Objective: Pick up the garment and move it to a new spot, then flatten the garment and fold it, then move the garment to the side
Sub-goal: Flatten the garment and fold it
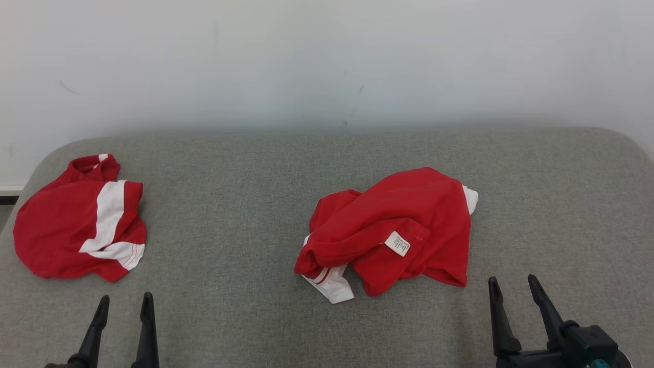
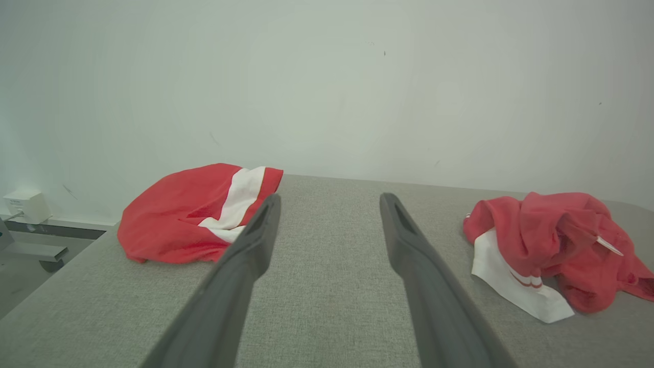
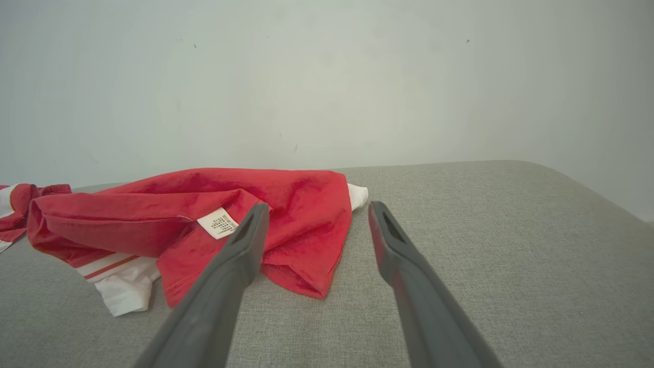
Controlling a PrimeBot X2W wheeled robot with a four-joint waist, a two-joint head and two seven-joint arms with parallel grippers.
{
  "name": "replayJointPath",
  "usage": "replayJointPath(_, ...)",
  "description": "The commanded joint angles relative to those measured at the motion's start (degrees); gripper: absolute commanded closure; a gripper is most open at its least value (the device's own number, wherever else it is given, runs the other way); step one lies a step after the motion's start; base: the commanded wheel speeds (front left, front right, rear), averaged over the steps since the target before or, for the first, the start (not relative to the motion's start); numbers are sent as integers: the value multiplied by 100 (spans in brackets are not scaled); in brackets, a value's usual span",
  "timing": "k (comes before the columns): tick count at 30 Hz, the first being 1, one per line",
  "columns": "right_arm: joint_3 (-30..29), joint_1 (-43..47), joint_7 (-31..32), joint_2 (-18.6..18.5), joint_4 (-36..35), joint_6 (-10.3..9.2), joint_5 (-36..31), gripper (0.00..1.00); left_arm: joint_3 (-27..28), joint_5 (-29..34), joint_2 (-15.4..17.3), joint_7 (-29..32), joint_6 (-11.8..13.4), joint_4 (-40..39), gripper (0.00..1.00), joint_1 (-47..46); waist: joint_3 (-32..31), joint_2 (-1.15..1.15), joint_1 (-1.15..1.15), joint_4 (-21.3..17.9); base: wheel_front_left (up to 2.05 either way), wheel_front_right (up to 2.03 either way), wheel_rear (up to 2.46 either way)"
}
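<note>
A crumpled red garment [image 1: 398, 220] with white trim and a white care label lies in the middle of the grey padded surface [image 1: 240, 179]. In the left wrist view this garment [image 2: 557, 230] sits to the right; in the right wrist view it [image 3: 306, 214] lies just ahead and left of the fingers. My right gripper [image 1: 512, 280] [image 3: 319, 207] hovers open at the near right, close to the garment's lower right corner and holding nothing. My left gripper [image 1: 126, 297] [image 2: 331, 199] stands open and holds nothing at the near left.
A second red garment [image 1: 61, 230] [image 2: 179, 209] with a white band lies bunched at the surface's far left edge, just ahead of my left gripper. A pale wall [image 1: 327, 61] rises behind the surface. The surface's corners are rounded at left and right.
</note>
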Motion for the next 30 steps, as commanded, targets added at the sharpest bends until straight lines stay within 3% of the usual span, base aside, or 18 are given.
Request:
replayJointPath(1, 2, -15, -3, -12, 5, -12, 18, 0, -2, 30, 13, -21, 8, 16, 0, -23, 0, 0, 0, -1, 0, 0, 0)
replayJointPath(11, 37, -41, -3, -12, 30, -12, 37, 0, -107, -91, -23, -21, 7, 118, 0, -78, 1, 0, 0, -45, 0, 0, 0)
replayJointPath(30, 185, -307, 8, -11, 15, -12, 75, 0, -2151, -571, 257, -21, 8, 1233, 0, -1176, 634, 0, 0, -852, 0, 0, 0)
